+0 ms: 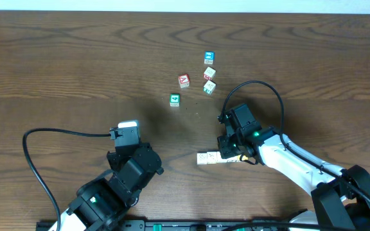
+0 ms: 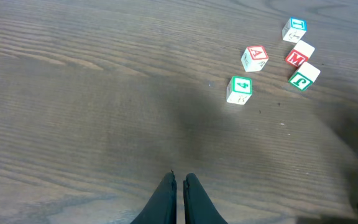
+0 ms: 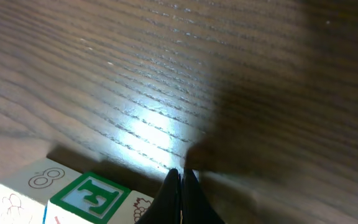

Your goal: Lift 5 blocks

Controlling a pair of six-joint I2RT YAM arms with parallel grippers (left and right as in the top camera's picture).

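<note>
A short row of cream-faced blocks (image 1: pixel 208 157) lies on the table at the front centre. In the right wrist view they fill the lower left: one face with a faint "8" (image 3: pixel 39 180), one green-framed letter face (image 3: pixel 89 196), one with a small picture (image 3: pixel 143 208). My right gripper (image 3: pixel 181 171) is shut and empty, its tips just behind that row and close to the wood. It sits at the row's back edge in the overhead view (image 1: pixel 227 153). My left gripper (image 2: pixel 179 176) is shut, holds nothing and hovers over bare wood far from any block.
Several coloured cubes are scattered at the back centre: a green one (image 1: pixel 175 99), a red one (image 1: pixel 184 80), a blue one (image 1: pixel 209 58), and two more (image 1: pixel 209 73) (image 1: pixel 209 86). The left arm (image 1: pixel 130 163) fills the front left. A black cable (image 1: pixel 262 86) loops behind the right wrist.
</note>
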